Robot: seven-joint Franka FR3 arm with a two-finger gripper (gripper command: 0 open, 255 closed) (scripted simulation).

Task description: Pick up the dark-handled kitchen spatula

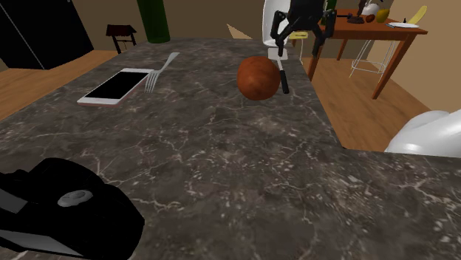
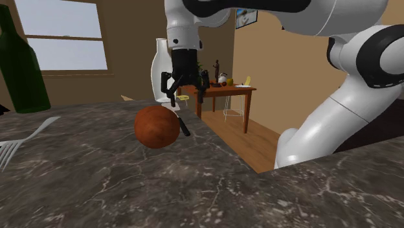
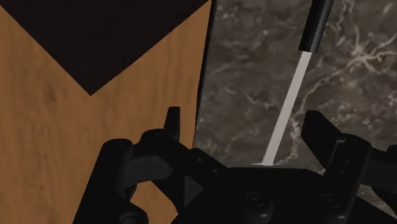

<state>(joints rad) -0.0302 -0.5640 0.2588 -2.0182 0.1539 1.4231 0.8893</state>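
Robot hand poised over its target: the black gripper (image 1: 299,38) of a white Franka arm hangs above the dark-handled spatula (image 1: 283,74) at the far corner of the marble counter (image 1: 222,162), its fingers spread wide and clasping nothing. The spatula lies flat close to the counter's edge, where the surface drops away to the wooden floor (image 3: 57,127). Its pale shaft runs under the hand and its dark handle points back toward the near side of the counter. A reddish-brown ball (image 1: 258,77) sits just beside the handle, on the side away from that edge; whether the two touch cannot be told.

The wrist view suggests why the hand is posed this way. The open fingers stand on either side of the pale shaft, which lies nearer one finger than the other, so the hand appears lined up to close across the tool's narrow width. Aiming at the shaft rather than the handle looks like a way to keep clear of the ball. The approach seems nearly done; the descent and the closing are not yet made. The likely risk is the nearby edge, since a nudge could slide the thin tool off.

Well apart, toward the opposite edge, a smartphone (image 1: 114,86) and a fork (image 1: 159,72) lie side by side.
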